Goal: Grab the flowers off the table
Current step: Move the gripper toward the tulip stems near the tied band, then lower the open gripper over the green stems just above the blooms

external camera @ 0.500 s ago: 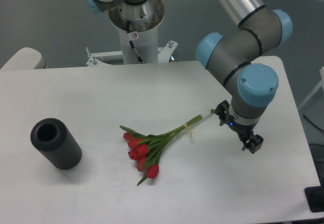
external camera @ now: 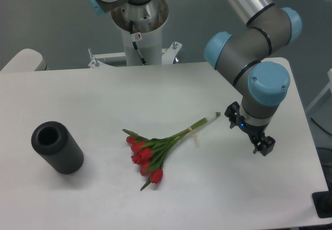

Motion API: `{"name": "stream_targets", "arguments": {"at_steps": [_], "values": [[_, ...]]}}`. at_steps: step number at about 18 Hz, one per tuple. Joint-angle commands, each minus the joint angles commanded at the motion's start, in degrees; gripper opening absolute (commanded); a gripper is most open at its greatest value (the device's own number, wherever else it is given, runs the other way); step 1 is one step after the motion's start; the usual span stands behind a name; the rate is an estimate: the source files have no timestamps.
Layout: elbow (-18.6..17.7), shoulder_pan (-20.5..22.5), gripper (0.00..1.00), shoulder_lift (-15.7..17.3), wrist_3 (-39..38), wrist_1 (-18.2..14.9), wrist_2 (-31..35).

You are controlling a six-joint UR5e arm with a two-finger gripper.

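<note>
Flowers [external camera: 155, 149] lie on the table [external camera: 104, 95], stem ends just beside the spread, empty gripper [external camera: 249, 134].

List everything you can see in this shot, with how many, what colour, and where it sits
flowers: one bunch, red tulip buds with green leaves and stems, lying flat at the centre of the table, pale stem ends pointing right toward the gripper.
black cylinder: one, dark hollow tube, standing on the left part of the table, open end facing up.
table: one, white, rounded corners, fills most of the view.
robot base: one, white and silver column with bolted feet, at the table's back edge.
arm: one, grey with light blue joint caps, coming in from the upper right.
gripper: one, black two-finger, over the table right of the stem ends, holding nothing; its jaws are open.
</note>
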Motion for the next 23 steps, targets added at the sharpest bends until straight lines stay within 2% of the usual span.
{"name": "stream_targets", "arguments": {"at_steps": [3,5,10,12,15,17,23], "values": [[-4.0,-0.4,1.0,2.4,-0.5,0.2,-1.0],[-4.8,-1.3,1.0,2.7,-1.1,0.1,-1.1],[-9.0,-4.4,1.0,3.3,-8.9,0.6,-0.9],[-11.8,-6.6,1.0,3.4,-11.2,3.4,-0.9],[-16.4,-7.3,1.0,4.0,-12.5,8.4,-1.0],[-18.0,-8.6,1.0,4.2,-12.5,10.9,-1.0],[-21.4,-11.5,1.0,4.0,-19.2,13.4,-1.6]]}}
